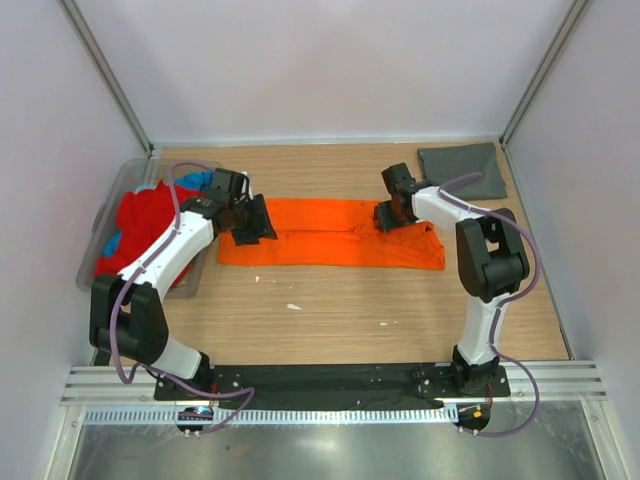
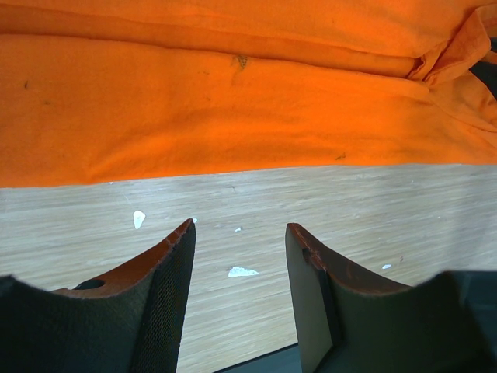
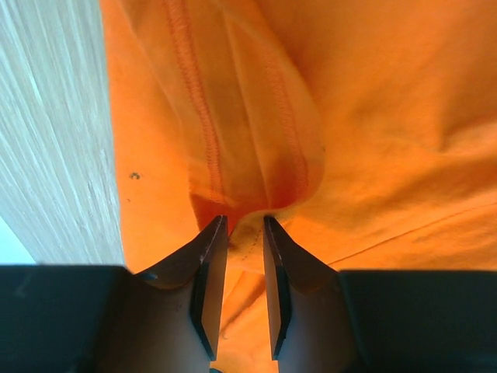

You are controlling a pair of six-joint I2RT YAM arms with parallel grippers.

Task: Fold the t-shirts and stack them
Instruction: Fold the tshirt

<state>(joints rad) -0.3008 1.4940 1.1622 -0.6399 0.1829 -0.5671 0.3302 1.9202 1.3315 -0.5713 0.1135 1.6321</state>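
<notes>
From above, the orange t-shirt (image 1: 330, 240) lies as a long band across the middle of the table (image 1: 330, 315), its long axis running left to right. The left gripper (image 1: 250, 220) sits at its left end and the right gripper (image 1: 388, 215) sits on it toward the right end, so each arm has its own end nearest. A folded grey t-shirt (image 1: 462, 170) rests at the far right corner, and a red t-shirt (image 1: 140, 215) and a blue t-shirt (image 1: 195, 180) fill the clear tub (image 1: 100, 225) at the left. In the left wrist view, the left gripper (image 2: 239, 229) is part open and holds nothing. It hangs over bare table (image 2: 349, 210), and the orange t-shirt (image 2: 233, 116) lies just beyond its fingertips, apart from them, edge running crosswise. In the right wrist view, the right gripper (image 3: 242, 221) is narrowed onto a raised fold of the orange t-shirt (image 3: 373, 116), near a stitched hem, with cloth gathered between the tips. It appears to be grasping that fold. The left gripper probably has to reach forward to the cloth edge before both ends can lift together.
</notes>
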